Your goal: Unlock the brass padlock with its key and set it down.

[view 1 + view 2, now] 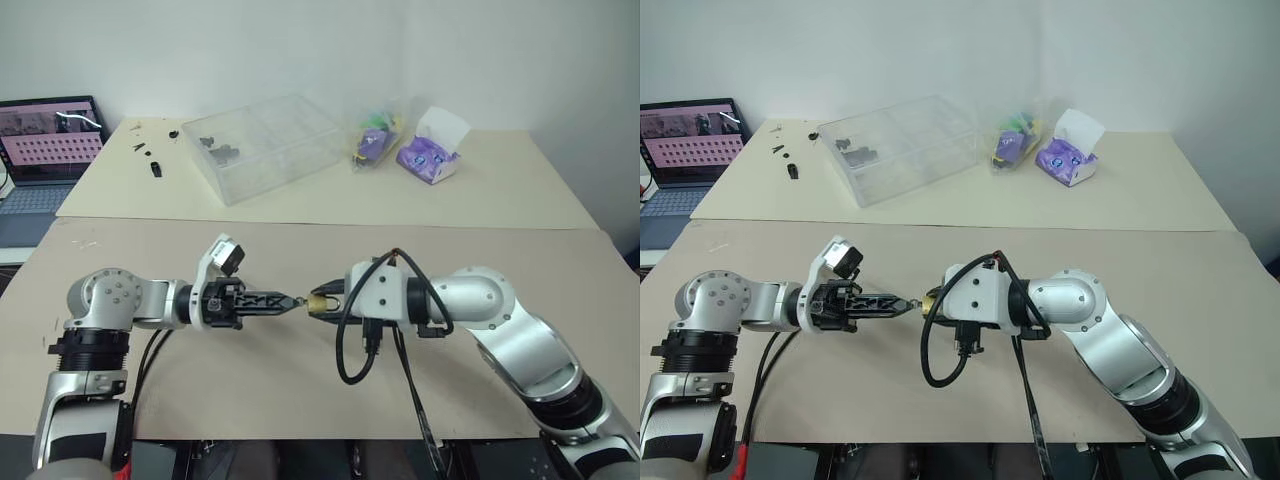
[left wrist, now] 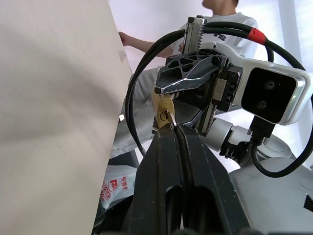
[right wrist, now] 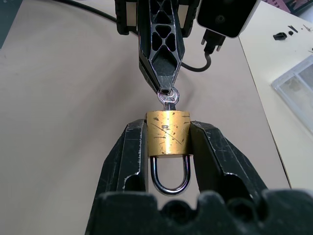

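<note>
padlock: brass padlock (image 3: 168, 133) clamped by its body sides between the two fingers of the right gripper (image 3: 168, 142), held in the air above the brown table (image 1: 300, 390); shackle (image 3: 169, 176) closed, pointing back toward the right wrist, keyway end facing the left gripper
key: key (image 3: 168, 98) seated in the keyway end of the padlock, head sticking out toward the left gripper
left gripper: left gripper (image 3: 165, 89) pinched together on the head of the key, fingers pressed flat against each other, tip just short of the padlock body; it points level at the padlock
right gripper: partly apart, only as wide as the padlock body, pads touching both brass sides
arms: both arms meet at the padlock, left one from the padlock's left, right one from its right
clear box: clear plastic box (image 1: 265, 145) on the cream table (image 1: 500, 190) well beyond the padlock, small dark parts inside
bags: two small bags (image 1: 410, 145) beside the clear box, beyond and right of the padlock
laptop: laptop (image 1: 45, 150) far left of the padlock, screen lit
person: person in a white shirt (image 2: 230, 24) behind the padlock in the left wrist view
</note>
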